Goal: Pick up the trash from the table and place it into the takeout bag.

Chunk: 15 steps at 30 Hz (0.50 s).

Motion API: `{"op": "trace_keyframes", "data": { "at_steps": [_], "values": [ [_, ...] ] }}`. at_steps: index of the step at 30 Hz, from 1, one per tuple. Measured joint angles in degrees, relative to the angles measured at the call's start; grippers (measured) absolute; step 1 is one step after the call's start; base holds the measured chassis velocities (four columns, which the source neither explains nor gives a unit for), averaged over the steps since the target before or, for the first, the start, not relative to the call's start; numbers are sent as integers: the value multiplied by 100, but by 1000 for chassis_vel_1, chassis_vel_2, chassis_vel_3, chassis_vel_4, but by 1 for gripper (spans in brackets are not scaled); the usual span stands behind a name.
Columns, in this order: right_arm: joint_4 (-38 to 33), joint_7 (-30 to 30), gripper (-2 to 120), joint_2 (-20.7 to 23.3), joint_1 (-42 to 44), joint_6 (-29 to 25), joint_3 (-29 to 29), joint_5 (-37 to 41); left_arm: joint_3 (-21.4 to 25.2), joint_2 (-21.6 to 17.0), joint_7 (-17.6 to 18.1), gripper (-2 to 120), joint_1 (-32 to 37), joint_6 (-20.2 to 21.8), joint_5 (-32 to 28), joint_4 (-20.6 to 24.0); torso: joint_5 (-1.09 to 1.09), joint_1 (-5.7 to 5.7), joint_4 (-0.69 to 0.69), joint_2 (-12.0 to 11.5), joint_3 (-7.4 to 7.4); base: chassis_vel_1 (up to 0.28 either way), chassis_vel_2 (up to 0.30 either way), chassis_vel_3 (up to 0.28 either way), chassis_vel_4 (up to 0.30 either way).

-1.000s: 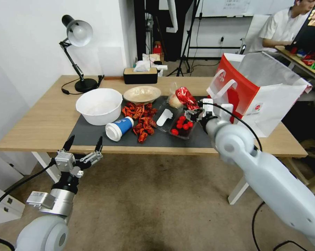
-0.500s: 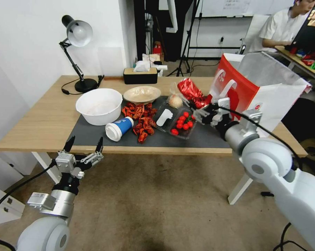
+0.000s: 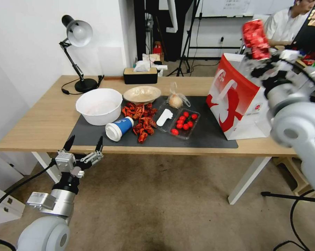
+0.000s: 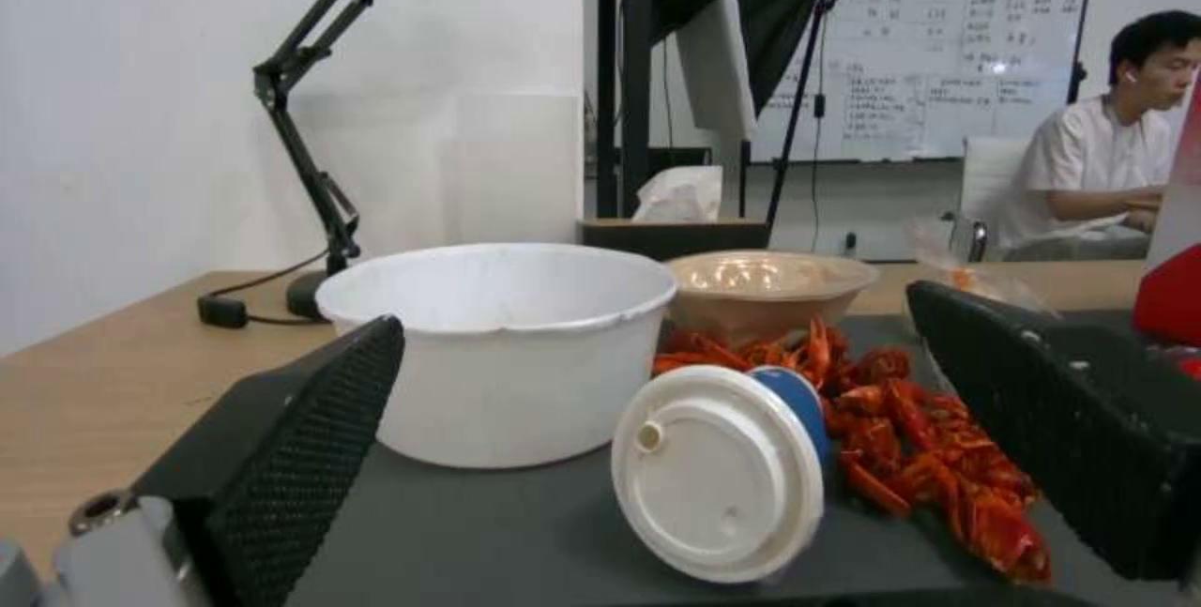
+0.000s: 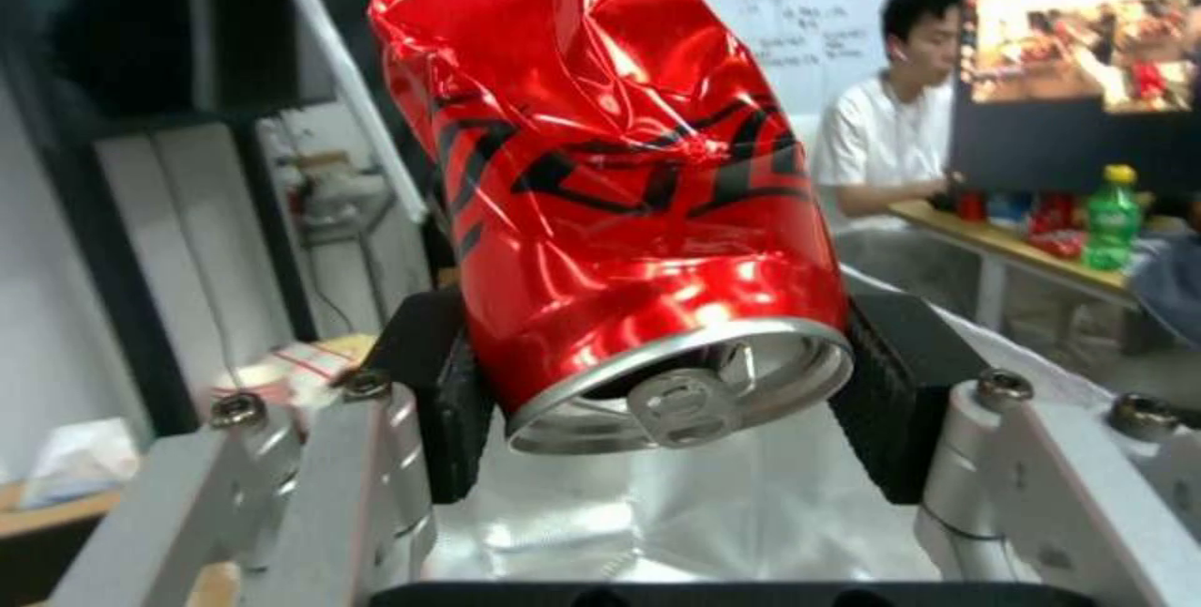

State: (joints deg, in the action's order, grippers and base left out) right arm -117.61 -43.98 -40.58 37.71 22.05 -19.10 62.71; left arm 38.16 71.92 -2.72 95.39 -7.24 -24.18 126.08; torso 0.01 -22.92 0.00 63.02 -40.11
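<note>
A: Head view first. Right gripper [image 3: 260, 57] up over the open top of the takeout bag [image 3: 234, 101], jaws clamped on the crushed red can [image 3: 254, 38], held roughly upright. Left gripper [image 3: 83, 148] parked in front of the near edge of the table [image 3: 35, 122], jaws apart, holding nothing.

B: Best to centre over the silvery lining, well inside the rim, before letting go; clear of the loop handles too. And the count?

A: On the mat [image 3: 206, 134]: one white bowl [image 3: 99, 105], one beige bowl [image 3: 142, 94], one lidded paper cup [image 3: 119, 128] on its side, one heap of red shells [image 3: 140, 118], one clear bag with a pale lump [image 3: 176, 100], one tray of tomatoes [image 3: 184, 122]. One bag, standing at the right end.

B: Left wrist view?

A: Two black pads wide apart, framing the cup lid [image 4: 720, 476]; white bowl and beige bowl [image 4: 766, 286] behind, shells beside.

B: Right wrist view?

A: One can [image 5: 614, 175], pinched near its top between both pads, silvery lining directly beneath. Grip looks off-centre, so a low release seems safer.
</note>
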Motion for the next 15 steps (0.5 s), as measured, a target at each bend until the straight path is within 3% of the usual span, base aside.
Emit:
{"op": "trace_keyframes", "data": {
  "at_steps": [8, 10, 15],
  "values": [
    [122, 41, 76, -26, 3, 2, 26, 13, -17, 3, -1, 100, -35, 0, 0, 5, -1, 0, 0, 0, 0, 0, 0, 0, 0],
    [145, 99, 88, 5, 35, 20, 26, 12, 58, 35, 8, 100, -63, 2, -47, 35, 0, -1, 0, 0, 0, 0, 0, 0, 0],
    [121, 193, 99, 18, 70, 26, 24, 4, 82, 39, 11, 100, -32, 6, -63, 88, 0, -1, 0, 0, 0, 0, 0, 0, 0]
  ]
}}
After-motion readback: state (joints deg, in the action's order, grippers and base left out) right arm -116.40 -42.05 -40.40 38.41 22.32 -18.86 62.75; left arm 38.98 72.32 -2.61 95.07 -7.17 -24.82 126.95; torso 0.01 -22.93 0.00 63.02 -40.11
